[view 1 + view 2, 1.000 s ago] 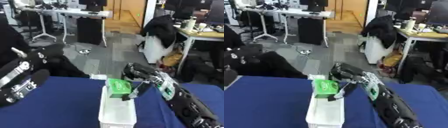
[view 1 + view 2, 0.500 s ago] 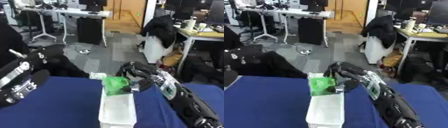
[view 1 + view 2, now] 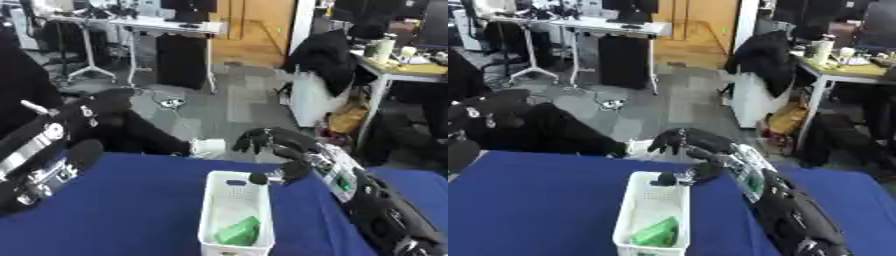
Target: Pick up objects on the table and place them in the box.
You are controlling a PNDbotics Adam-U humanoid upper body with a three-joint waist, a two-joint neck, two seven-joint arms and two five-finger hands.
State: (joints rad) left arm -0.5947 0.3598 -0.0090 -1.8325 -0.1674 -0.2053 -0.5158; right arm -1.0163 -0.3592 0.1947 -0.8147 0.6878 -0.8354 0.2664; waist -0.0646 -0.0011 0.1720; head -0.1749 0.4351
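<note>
A green object (image 3: 238, 232) lies inside the white slotted box (image 3: 213, 201), near its front end, tilted against the wall. My right hand (image 3: 267, 148) hovers above the far end of the box, fingers spread and relaxed, thumb tip (image 3: 258, 178) over the rim, holding nothing. My left arm (image 3: 39, 160) comes in at the left edge over the blue table (image 3: 122, 210); its hand is partly in view.
A small white object (image 3: 208, 147) sits at the table's far edge, left of my right hand. Beyond the table are office desks, chairs and bags on a grey floor.
My right hand let go of the green object, which dropped into the box; the fingers opened and the hand drew back a little toward the far end.
</note>
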